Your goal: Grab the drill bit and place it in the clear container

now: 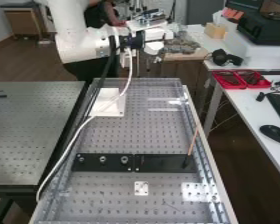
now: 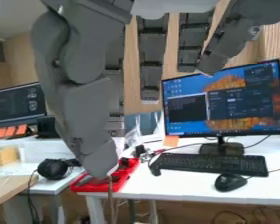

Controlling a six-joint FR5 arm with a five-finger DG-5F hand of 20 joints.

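Three round fittings sit in a row on a black plate at lower centre in the high view, spaced, I would judge, so that each can be picked singly. To their right a slim rod leans at a slant, its dark lower end at a second black plate; propped like that, its upper part would be easy to reach. It may be the drill bit, but from my remote station I cannot confirm that. Nor can I pick out the clear container for certain among the bright glints on the bench.

The arm holds the hand high at the top of the frame, well apart from the plates. Its fingers hang nearly straight, thumb and fingers apart, with nothing clamped that I can see. The white cable loops down to lower left, slack, presumably to let the wrist turn. I judge this the approach stage: I should identify the bit, then lower the hand without snagging that cable.
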